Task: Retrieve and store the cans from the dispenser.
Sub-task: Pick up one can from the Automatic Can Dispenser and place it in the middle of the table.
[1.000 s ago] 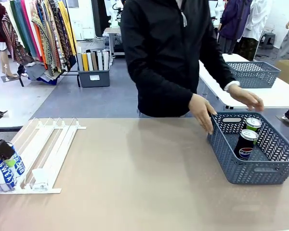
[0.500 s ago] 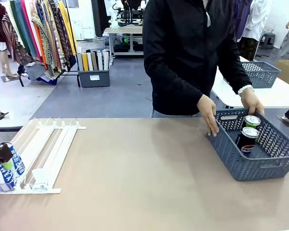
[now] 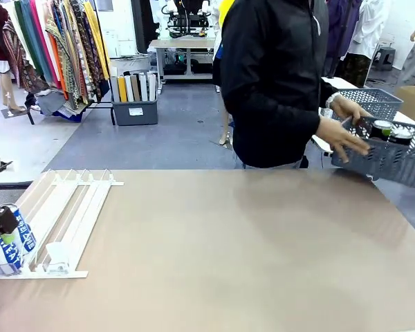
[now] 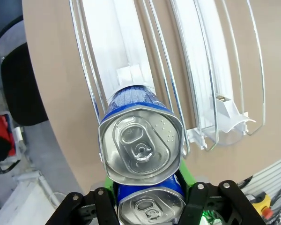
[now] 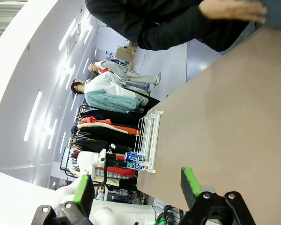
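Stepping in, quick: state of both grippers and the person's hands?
Left gripper: closed on a blue can at the rack's low end.
Right gripper: open, empty.
Person's hands: holding up a grey basket.

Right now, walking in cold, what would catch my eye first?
A person in a black jacket holds a grey basket of cans up off the table at its far right. At the near left, the left tool is shut on a blue-and-white can at the low end of the white dispenser, with a second can right behind it.
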### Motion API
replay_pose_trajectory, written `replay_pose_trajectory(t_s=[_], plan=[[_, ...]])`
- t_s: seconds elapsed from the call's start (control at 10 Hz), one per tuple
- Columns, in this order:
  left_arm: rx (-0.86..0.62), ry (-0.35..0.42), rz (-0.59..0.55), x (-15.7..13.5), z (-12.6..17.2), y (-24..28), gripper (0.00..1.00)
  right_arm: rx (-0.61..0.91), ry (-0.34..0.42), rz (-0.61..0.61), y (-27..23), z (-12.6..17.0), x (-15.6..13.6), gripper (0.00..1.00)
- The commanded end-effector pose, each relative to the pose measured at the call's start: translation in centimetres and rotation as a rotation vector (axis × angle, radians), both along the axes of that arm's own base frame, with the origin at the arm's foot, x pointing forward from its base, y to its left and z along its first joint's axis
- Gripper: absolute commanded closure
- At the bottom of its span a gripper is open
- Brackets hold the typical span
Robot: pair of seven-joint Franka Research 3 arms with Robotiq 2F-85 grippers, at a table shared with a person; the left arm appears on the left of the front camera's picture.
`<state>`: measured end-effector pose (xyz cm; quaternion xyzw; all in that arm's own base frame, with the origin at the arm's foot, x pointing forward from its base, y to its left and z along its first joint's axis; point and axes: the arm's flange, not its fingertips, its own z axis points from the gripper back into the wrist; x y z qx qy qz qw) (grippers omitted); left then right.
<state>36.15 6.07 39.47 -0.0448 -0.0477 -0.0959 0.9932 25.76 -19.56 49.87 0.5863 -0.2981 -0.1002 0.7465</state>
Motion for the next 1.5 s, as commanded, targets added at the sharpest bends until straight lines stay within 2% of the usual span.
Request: replay_pose_trajectory(t_s=[0.0,0.2,0.3,0.5,0.7,0.8,0.9,1.1,1.2,1.3,1.4], plan=[[0.008,0.002,0.016,-7.8,-3.8,-2.0,1.00,0.013,-0.043,-0.003,0.1,0.1,0.3,0.00],[-0.020,-0.031,0.009,-7.8,-0.8,-1.8,1.00,0.013,-0.043,-0.003,0.1,0.1,0.3,0.00],[-0.024,-0.036,0.002,-8.0,2.2,-1.6,1.00,0.013,-0.043,-0.003,0.1,0.1,0.3,0.00],[-0.045,-0.108,-0.011,-8.3,8.7,-1.2,1.00,0.013,-0.043,-0.003,0.1,0.1,0.3,0.00],[-0.078,-0.134,0.006,-8.5,15.0,-0.5,1.00,0.013,-0.043,-0.003,0.1,0.1,0.3,0.00],[-0.114,-0.182,0.023,-8.6,18.4,0.3,1.00,0.013,-0.043,-0.003,0.1,0.1,0.3,0.00],[-0.156,-0.178,0.018,-8.7,20.7,0.9,1.00,0.013,-0.043,-0.003,0.1,0.1,0.3,0.00],[-0.200,-0.257,0.069,-8.4,24.3,2.6,1.00,0.013,-0.043,-0.003,0.1,0.1,0.3,0.00],[-0.252,-0.310,0.103,-8.0,25.0,3.3,1.00,0.013,-0.043,-0.003,0.1,0.1,0.3,0.00],[-0.307,-0.324,0.140,-7.3,24.8,4.0,1.00,0.013,-0.043,-0.003,0.1,0.1,0.3,0.00],[-0.189,-0.270,0.069,-9.0,24.7,3.2,1.00,0.013,-0.043,-0.003,0.1,0.1,0.3,0.00]])
